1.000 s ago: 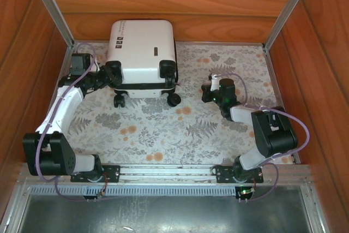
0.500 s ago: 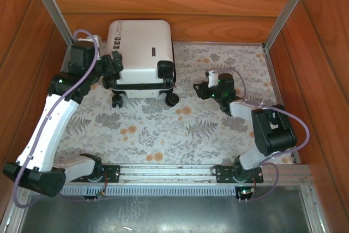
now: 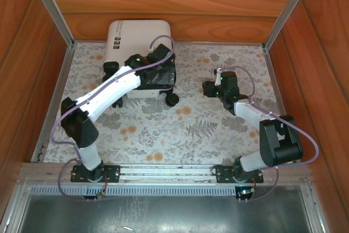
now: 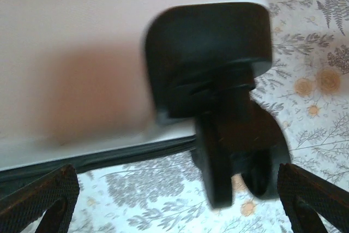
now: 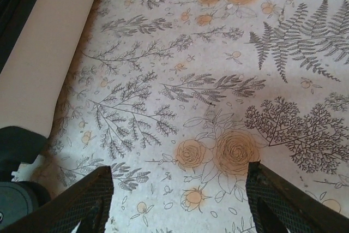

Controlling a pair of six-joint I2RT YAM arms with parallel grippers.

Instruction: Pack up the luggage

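The luggage point(image 3: 136, 34) is a white hard-shell suitcase lying shut at the back left of the table, its black wheels point(image 3: 173, 100) facing the near side. My left arm reaches across its shell, and my left gripper point(image 3: 158, 83) hangs open over the near right corner. From the left wrist, a black wheel point(image 4: 234, 151) and its mount sit just ahead of my left gripper point(image 4: 174, 192), beside the white shell point(image 4: 71, 53); nothing is held. My right gripper point(image 3: 210, 88) stands open to the right of the suitcase. My right gripper point(image 5: 177, 189) hovers above bare cloth, with the luggage point(image 5: 38, 53) at its left.
A floral cloth point(image 3: 180, 129) covers the table. Wooden walls point(image 3: 322, 53) close in the back and both sides, with metal posts point(image 3: 283, 15) in the corners. A metal rail point(image 3: 163, 172) carrying both arm bases runs along the near edge.
My left arm has swung from the suitcase's left side across to its near right wheel, and its jaws have opened wide. The right gripper has opened and stayed in place.
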